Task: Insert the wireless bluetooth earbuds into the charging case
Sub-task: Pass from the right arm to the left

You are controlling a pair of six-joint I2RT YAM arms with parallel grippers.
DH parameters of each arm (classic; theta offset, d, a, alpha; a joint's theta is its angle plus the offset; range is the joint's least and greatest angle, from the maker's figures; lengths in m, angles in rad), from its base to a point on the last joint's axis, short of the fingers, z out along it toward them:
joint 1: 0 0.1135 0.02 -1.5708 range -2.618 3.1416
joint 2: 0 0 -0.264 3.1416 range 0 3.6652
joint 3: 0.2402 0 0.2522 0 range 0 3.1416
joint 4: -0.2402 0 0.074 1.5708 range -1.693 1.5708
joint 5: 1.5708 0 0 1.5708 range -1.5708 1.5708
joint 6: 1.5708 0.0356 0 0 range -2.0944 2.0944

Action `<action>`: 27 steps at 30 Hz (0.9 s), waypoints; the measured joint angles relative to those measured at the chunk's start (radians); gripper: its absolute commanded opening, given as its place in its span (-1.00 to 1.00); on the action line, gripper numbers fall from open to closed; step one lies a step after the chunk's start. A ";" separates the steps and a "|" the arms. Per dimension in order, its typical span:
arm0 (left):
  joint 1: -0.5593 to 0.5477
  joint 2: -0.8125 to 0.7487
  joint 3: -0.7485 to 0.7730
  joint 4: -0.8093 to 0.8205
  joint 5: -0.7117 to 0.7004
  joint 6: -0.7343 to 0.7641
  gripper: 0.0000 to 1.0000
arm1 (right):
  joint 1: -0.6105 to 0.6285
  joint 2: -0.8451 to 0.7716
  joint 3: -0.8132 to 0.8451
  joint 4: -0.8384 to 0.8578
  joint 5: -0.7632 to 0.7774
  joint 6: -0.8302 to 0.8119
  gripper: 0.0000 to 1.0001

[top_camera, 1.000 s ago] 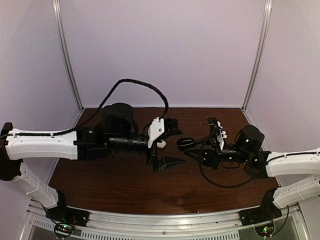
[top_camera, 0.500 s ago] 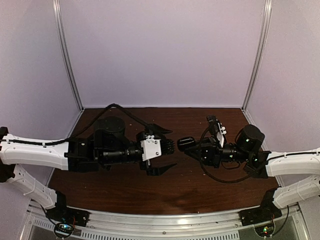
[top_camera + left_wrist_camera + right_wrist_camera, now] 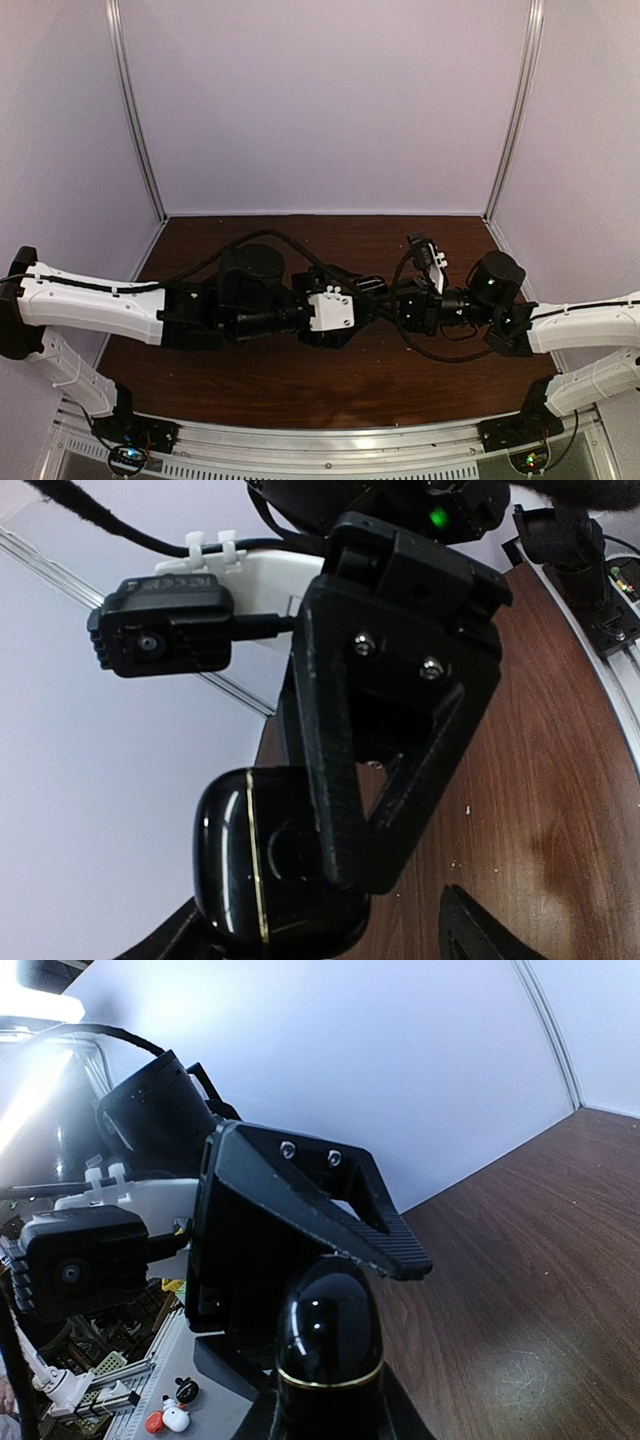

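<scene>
The charging case (image 3: pixel 330 1340) is glossy black with a thin gold seam, and its lid looks closed. My right gripper (image 3: pixel 330 1415) is shut on its lower half and holds it above the table, pointing left. My left gripper (image 3: pixel 320 942) is open, with its jaws on either side of the case (image 3: pixel 250 880). One left finger (image 3: pixel 320 1200) lies close over the case's rounded end, and the other (image 3: pixel 480 930) stands apart from it. In the top view both grippers (image 3: pixel 362 292) meet mid-table and partly hide the case. The wireless bluetooth earbuds are out of view.
The brown table (image 3: pixel 260 375) is boxed in by pale walls at the back and sides. An aluminium rail (image 3: pixel 330 440) runs along the near edge. Small white, red and black bits (image 3: pixel 170 1415) lie on a grey ledge under my left arm; I cannot tell what they are.
My left arm has swung right and rolled its wrist, bringing its jaws round the case, and they have narrowed. My right gripper has shifted slightly left, still holding the case.
</scene>
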 measured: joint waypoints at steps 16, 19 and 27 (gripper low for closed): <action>-0.008 0.000 0.009 0.010 -0.029 0.009 -0.24 | 0.024 0.033 0.000 0.019 0.007 0.017 -0.93; -0.008 0.000 0.010 0.010 -0.031 0.007 -0.40 | 0.024 0.033 0.000 0.022 0.007 0.018 -0.81; -0.010 0.000 0.010 0.010 -0.031 -0.009 -0.56 | 0.024 0.028 0.000 0.011 0.018 -0.002 -0.04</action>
